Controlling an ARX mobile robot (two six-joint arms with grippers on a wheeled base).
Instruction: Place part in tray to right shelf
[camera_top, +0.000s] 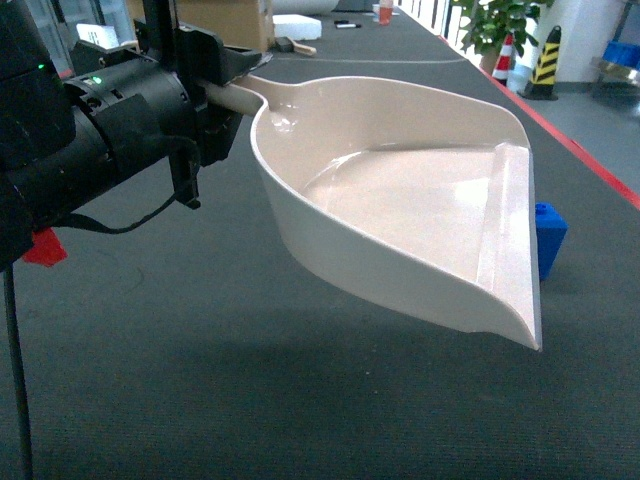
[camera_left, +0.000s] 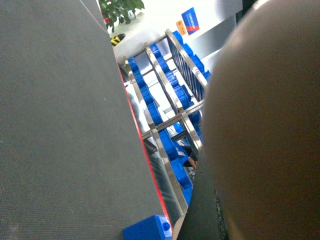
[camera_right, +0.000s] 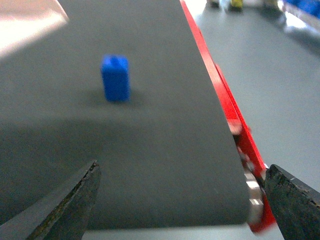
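Note:
My left gripper (camera_top: 222, 92) is shut on the long handle of the cream tray (camera_top: 400, 200) and holds it tilted above the dark belt. In the left wrist view the tray's underside (camera_left: 265, 125) fills the right side. The small blue part (camera_top: 549, 238) stands upright on the belt just behind the tray's front lip, and it also shows as the part (camera_left: 147, 229) and the part (camera_right: 115, 77). My right gripper (camera_right: 182, 167) is open, empty and raised, well short of the part. The steel rack shelf (camera_left: 165, 95) stands past the belt's right side.
A red strip (camera_top: 570, 140) runs along the belt's right edge, with grey floor beyond. Blue crates (camera_left: 150, 107) fill the rack. At the belt's far end are a cardboard box (camera_top: 235, 20) and small items. Striped bollards (camera_top: 545, 62) and a plant (camera_top: 490, 25) stand on the floor.

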